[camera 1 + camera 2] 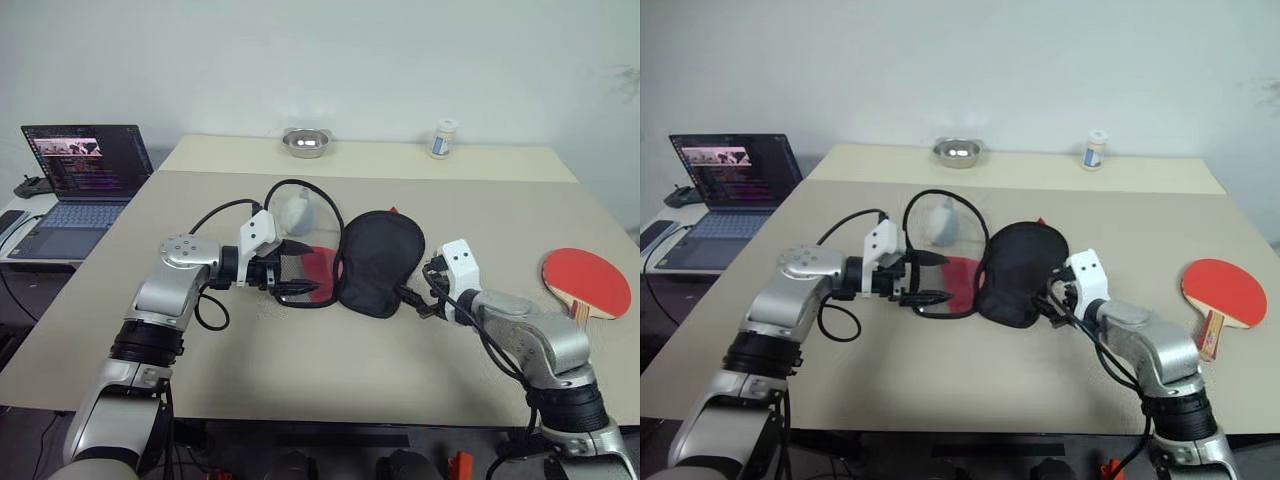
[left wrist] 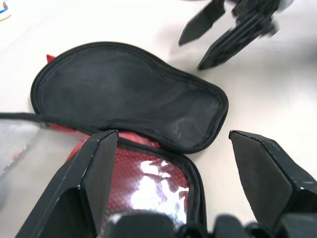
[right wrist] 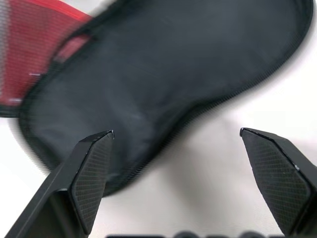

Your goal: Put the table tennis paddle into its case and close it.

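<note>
Step in hand: opening the case [image 1: 378,262]. Left gripper [image 1: 296,276] and right gripper [image 1: 420,297] flank it, fingers apart, empty. Next: fetch the paddle [image 1: 585,280] lying far right on the desk [image 1: 300,370].

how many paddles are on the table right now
1. The table tennis paddle lies red face up near the table's right edge, to the right of the right gripper, well apart from the opened case. The case's flaps could hide another.
</note>
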Robot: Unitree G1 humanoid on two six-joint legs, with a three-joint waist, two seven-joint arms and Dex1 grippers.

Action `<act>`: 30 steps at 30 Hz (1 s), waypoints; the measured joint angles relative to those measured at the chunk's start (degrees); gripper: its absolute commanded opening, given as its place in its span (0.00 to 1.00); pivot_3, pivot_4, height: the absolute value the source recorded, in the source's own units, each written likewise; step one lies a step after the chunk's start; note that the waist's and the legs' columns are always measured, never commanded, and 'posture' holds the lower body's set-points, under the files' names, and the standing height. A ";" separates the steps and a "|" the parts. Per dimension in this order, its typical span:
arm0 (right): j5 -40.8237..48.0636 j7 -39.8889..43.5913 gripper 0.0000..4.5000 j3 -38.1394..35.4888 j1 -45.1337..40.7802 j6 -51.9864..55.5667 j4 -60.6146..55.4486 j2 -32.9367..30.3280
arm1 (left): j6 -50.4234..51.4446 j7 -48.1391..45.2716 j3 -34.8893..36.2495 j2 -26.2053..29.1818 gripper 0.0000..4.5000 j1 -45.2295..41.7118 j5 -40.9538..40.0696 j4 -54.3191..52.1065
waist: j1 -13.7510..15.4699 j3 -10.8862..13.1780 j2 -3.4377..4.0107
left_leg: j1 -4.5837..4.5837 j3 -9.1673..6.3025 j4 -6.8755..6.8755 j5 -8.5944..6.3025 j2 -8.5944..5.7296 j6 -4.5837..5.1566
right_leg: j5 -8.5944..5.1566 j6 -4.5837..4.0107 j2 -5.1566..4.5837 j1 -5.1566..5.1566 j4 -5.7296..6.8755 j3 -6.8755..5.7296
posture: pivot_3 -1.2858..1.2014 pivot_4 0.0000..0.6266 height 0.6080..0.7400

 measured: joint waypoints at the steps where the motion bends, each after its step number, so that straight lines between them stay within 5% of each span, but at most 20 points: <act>1: -0.40 -0.16 1.00 0.08 -0.18 -0.31 0.81 0.54 | 0.02 0.21 0.00 -0.04 0.87 0.00 -0.04 -0.08 | -0.04 0.00 0.00 | 0.00 0.00 0.00 0.00 0.02 0.00 | 0.00 0.00 0.02 -0.01 0.01 0.00 | 0.52 0.24 1.00; 13: -6.25 -0.25 1.00 2.98 -5.44 -5.87 11.10 7.75 | -0.18 0.37 -0.25 -0.30 0.87 -0.09 -0.25 -1.10 | -1.23 0.00 0.00 | 0.06 0.02 0.00 0.00 0.11 0.00 | 0.00 -0.01 0.14 0.00 0.07 0.05 | 0.52 0.24 1.00; 16: -7.45 0.22 0.87 3.56 -6.07 -7.21 12.64 8.33 | -0.31 0.47 -0.27 -0.34 0.87 -0.09 -0.23 -1.10 | -1.50 -0.01 -0.01 | 0.09 0.02 0.01 0.00 0.11 0.00 | 0.01 -0.01 0.14 0.01 0.09 0.06 | 0.52 0.24 1.00; 27: -8.72 -0.06 0.06 0.58 -7.36 -8.03 15.93 11.73 | -0.64 0.80 -0.74 -0.82 0.87 -0.09 0.02 -1.09 | -1.76 0.00 0.00 | 0.09 0.04 -0.03 0.00 0.18 -0.01 | 0.00 -0.01 0.17 -0.03 0.11 0.09 | 0.52 0.24 1.00; 30: -8.04 -1.23 0.00 -1.63 -7.58 -7.41 16.06 13.64 | -0.90 0.81 -0.76 -0.85 0.87 -0.09 0.17 -1.00 | -1.68 0.00 0.00 | 0.08 0.05 -0.02 0.00 0.15 -0.01 | 0.00 -0.01 0.15 -0.03 0.10 0.09 | 0.52 0.24 1.00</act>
